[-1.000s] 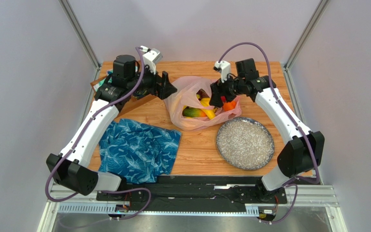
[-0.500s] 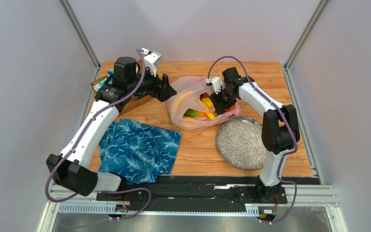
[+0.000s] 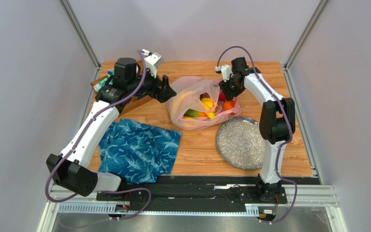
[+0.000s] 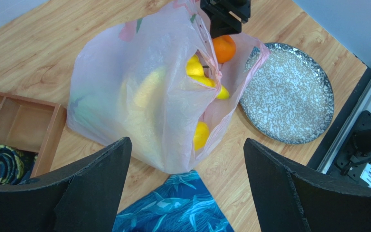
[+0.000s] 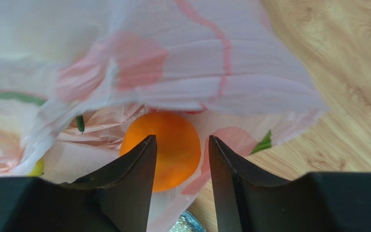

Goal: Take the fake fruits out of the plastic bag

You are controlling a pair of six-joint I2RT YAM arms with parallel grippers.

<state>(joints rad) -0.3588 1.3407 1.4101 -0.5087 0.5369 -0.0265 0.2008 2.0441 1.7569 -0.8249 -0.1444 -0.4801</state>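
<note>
**Plastic bag** (image 3: 192,104): lies slumped on the table. Its mouth gapes towards the speckled plate (image 3: 243,145), which sits just beside that mouth.

**Contents:**
- An orange (image 5: 161,150) sits at the far corner of the mouth, resting on the bag's lower film.
- Yellow fruits (image 4: 194,67) are further inside the bag.
- Other pieces show only dimly through the film.
- No fruit lies outside the bag.

**Left gripper** (image 4: 185,142): fingers spread wide and holding nothing. It is stationed at the bag's closed end, opposite the mouth.

**Right gripper** (image 5: 181,140): fingers narrowly apart with nothing clamped. It is poised over the bag's mouth with the orange lined up in the gap, and is not touching it.

**Handling assessment:**
- **Orange:** it looks rigid, glossy and round, and is probably light. A shallow pinch would likely squirt it sideways. The hold should go across its widest part, and the present gap looks too narrow for that.
- **Bag:** the film is thin, limp and crinkly. The upper flap overhangs the orange and could get caught under a finger. The bag is light enough to drag along with the fruit unless its closed end is restrained.
</note>
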